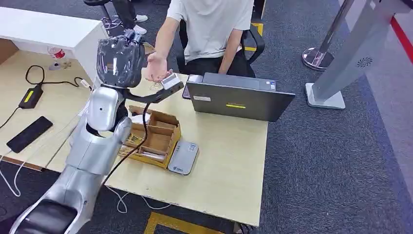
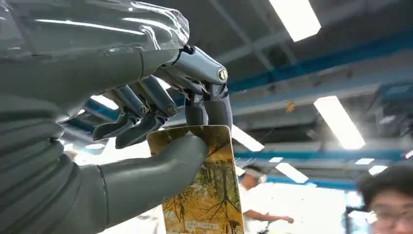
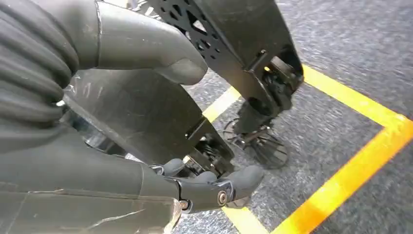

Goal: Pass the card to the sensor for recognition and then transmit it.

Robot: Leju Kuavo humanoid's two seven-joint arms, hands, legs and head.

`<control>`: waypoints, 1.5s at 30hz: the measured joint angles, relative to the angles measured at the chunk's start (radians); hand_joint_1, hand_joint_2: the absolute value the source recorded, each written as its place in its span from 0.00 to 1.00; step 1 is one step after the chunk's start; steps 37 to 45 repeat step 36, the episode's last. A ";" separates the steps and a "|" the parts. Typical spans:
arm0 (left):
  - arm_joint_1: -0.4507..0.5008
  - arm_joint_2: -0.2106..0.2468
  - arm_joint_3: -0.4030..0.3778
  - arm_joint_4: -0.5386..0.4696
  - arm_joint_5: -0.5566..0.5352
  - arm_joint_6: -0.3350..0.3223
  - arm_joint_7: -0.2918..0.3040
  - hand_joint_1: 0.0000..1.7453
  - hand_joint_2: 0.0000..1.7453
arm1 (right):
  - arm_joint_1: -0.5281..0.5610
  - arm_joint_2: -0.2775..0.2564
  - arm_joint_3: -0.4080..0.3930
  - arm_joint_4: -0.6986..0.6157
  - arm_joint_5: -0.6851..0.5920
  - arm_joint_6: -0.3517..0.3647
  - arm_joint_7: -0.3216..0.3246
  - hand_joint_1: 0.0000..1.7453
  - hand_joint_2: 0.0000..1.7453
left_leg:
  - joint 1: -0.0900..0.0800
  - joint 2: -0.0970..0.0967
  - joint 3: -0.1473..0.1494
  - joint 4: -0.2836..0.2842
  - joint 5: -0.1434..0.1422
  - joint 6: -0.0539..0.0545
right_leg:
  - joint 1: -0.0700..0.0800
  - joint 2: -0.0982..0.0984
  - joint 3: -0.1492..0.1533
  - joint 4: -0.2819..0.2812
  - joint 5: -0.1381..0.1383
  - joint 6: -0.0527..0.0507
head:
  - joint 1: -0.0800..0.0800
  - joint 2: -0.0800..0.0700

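You are at the handover: your left hand (image 1: pixel 163 90) holds the card (image 1: pixel 170 80) raised above the far edge of the worktop (image 1: pixel 229 151), just beside the laptop (image 1: pixel 238 100), and the person's open palm (image 1: pixel 157 66) waits right behind the card, apparently touching or nearly so. To do this well, keep the arm steady and the card level, let the person's hand close on the card's free end, and only then ease your fingers apart; letting go too soon would likely drop it toward the cardboard box (image 1: pixel 153 136) in front of the laptop. In the left wrist view the card (image 2: pixel 207 190) is pinched flat between the thick thumb (image 2: pixel 156 170) on its printed face and the dark fingers (image 2: pixel 209 105) behind its top edge, the other fingers curled loosely nearby. The sensor pad (image 1: pixel 183 157) lies on the worktop beside the box, nearer you than the laptop. Your right hand (image 3: pixel 146 161) hangs by the floor, fingers partly spread, holding nothing.
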 joint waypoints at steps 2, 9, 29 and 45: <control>-0.067 -0.011 -0.015 0.088 0.000 -0.007 0.038 1.00 1.00 | -0.003 0.003 0.005 0.000 0.003 0.002 0.011 0.00 1.00 | 0.000 0.000 0.000 0.000 0.000 0.000 | 0.000 0.001 0.000 0.000 0.000 0.000 | 0.000 0.000; -0.171 -0.059 -0.033 0.293 0.000 -0.010 0.088 0.00 1.00 | -0.008 0.012 0.016 0.000 0.010 -0.001 0.027 0.00 1.00 | 0.000 0.001 -0.002 0.000 0.000 0.000 | 0.000 0.002 -0.002 0.000 0.000 0.000 | 0.000 0.000; -0.125 0.045 0.028 0.319 0.209 0.012 -0.109 0.00 1.00 | 0.013 0.013 0.019 0.005 -0.026 -0.056 -0.042 0.00 1.00 | 0.000 0.002 -0.004 -0.001 -0.001 -0.001 | 0.000 0.003 -0.004 0.002 -0.001 -0.001 | 0.000 0.000; -0.057 0.257 0.317 0.281 0.707 -0.070 -0.330 0.00 1.00 | 0.038 0.010 -0.003 0.005 -0.045 -0.103 -0.090 0.00 1.00 | 0.002 0.010 -0.003 -0.002 -0.002 -0.003 | 0.001 0.010 -0.006 0.003 -0.002 -0.003 | 0.000 0.000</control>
